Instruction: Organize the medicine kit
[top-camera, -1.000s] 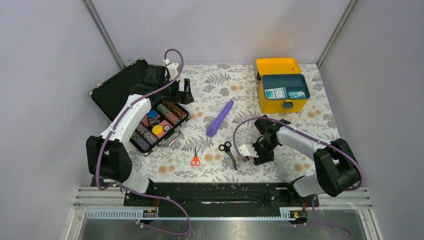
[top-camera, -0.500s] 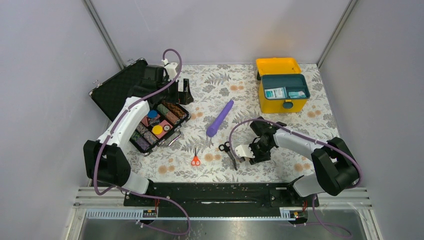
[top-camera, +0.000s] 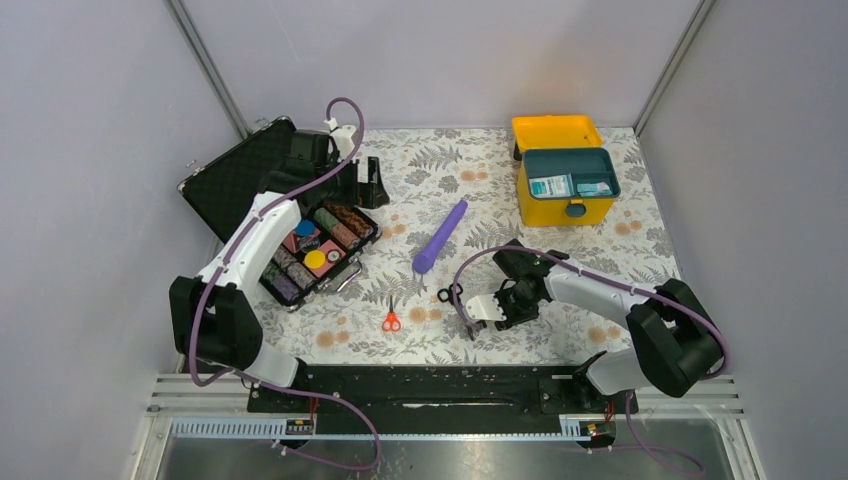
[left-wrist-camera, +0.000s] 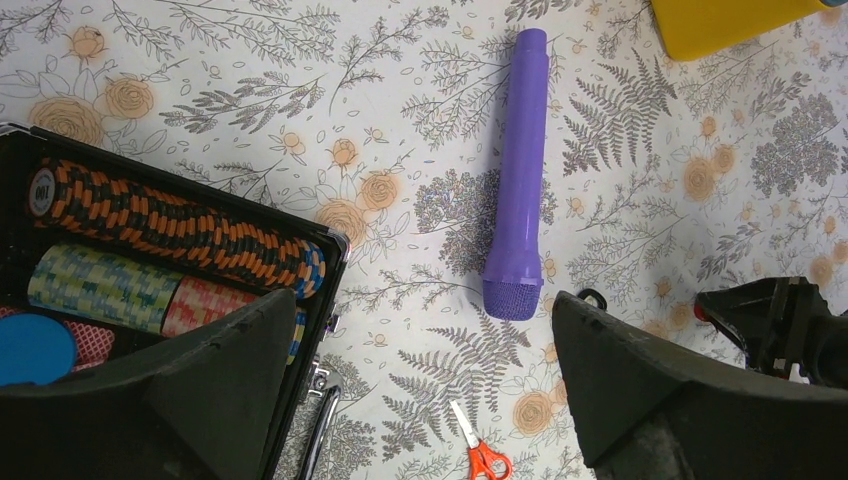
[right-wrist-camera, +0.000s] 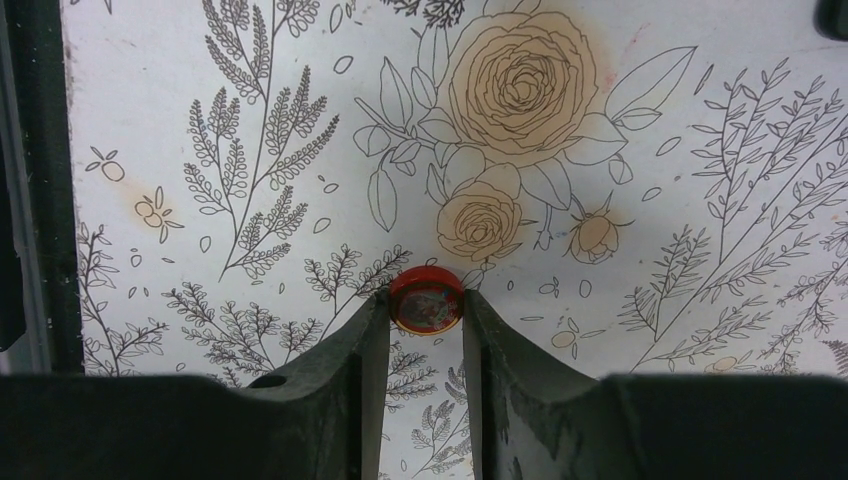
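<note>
Jaws of R gripper (right-wrist-camera: 425, 322) stand narrowly apart w/ a small red disc (right-wrist-camera: 427, 298) between the tips, flat on the floral cloth (right-wrist-camera: 250, 150); can't tell if it's pinched yet. To do this well: keep tips low, squeeze square across the disc so it doesn't pop out, then lift straight up. L gripper (left-wrist-camera: 422, 300) gapes wide, empty, above the cloth by the black case (top-camera: 225, 190) at left, which holds colourful rolls (top-camera: 318, 243). The medicine kit (top-camera: 545, 212) sits far right, well apart, lid up; its teal tray (top-camera: 565, 162) holds two small packets (top-camera: 552, 186)
</note>
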